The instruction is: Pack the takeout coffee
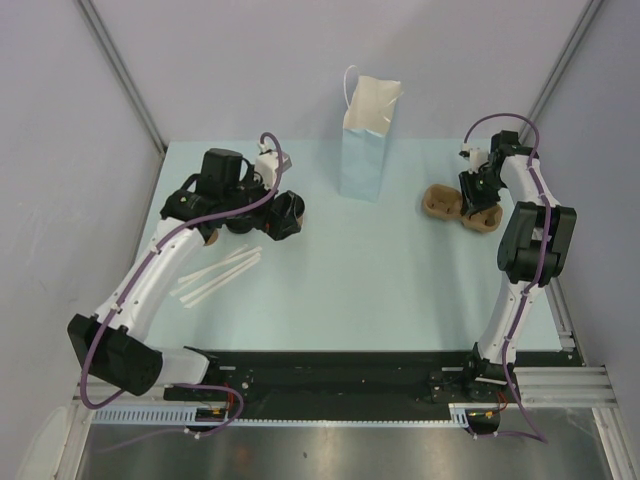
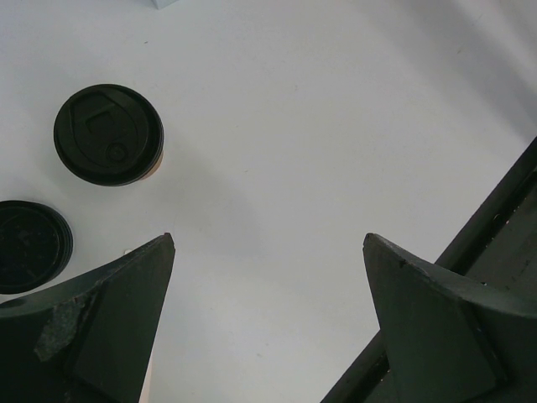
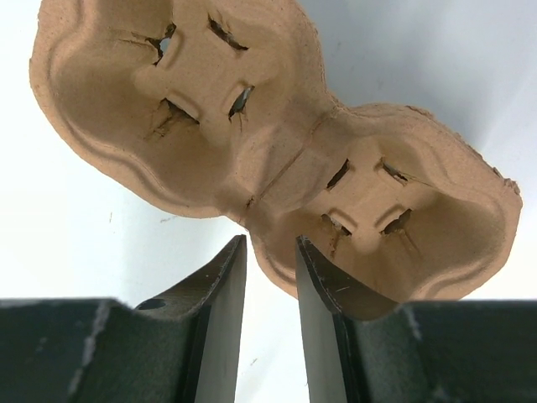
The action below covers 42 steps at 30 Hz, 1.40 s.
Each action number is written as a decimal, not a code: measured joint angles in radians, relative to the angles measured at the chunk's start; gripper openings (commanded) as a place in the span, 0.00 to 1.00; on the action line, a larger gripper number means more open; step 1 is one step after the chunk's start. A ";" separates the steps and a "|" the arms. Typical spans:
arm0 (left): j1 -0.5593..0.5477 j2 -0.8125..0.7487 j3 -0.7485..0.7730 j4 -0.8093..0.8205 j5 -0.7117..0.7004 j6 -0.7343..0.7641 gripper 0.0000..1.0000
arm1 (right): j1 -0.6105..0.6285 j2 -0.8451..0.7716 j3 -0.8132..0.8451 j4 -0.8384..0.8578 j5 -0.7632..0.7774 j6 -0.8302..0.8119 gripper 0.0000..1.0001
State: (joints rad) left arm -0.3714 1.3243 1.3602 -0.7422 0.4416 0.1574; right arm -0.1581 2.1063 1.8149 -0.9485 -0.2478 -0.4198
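The takeout coffee (image 2: 109, 134), a brown paper cup with a black lid, stands upright at the upper left of the left wrist view. In the top view it (image 1: 291, 211) stands just right of my left gripper (image 1: 262, 215). My left gripper (image 2: 268, 243) is open wide and empty over bare table, with the cup ahead and to its left. My right gripper (image 3: 270, 243) is closed to a narrow gap on the near rim of a brown pulp two-cup carrier (image 3: 277, 143). One finger is outside the rim and one is over the right well. The carrier (image 1: 441, 203) lies at the right of the table.
A loose black lid (image 2: 29, 246) lies beside my left finger. A light blue paper bag (image 1: 365, 145) stands open at the back centre. White stirrers (image 1: 215, 273) lie at the front left. Grey walls close in the table's sides and back.
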 measured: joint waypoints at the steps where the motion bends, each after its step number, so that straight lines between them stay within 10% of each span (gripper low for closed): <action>1: 0.000 0.001 0.000 0.000 0.000 0.000 0.99 | 0.000 0.000 0.000 -0.001 0.000 0.000 0.33; 14: 0.000 0.013 0.000 0.000 0.000 0.000 0.99 | 0.000 0.015 0.001 -0.003 0.000 0.000 0.29; 22: 0.000 0.022 0.000 0.000 0.000 0.000 0.99 | 0.002 0.015 0.001 -0.005 -0.005 0.000 0.01; 42: -0.007 0.001 -0.217 0.203 0.132 -0.213 0.89 | 0.015 -0.211 -0.134 -0.027 -0.123 0.070 0.00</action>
State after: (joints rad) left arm -0.3786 1.3251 1.1435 -0.5396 0.5739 -0.0559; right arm -0.1432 1.8954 1.6814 -0.9756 -0.3706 -0.3500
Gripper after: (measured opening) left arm 0.915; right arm 0.017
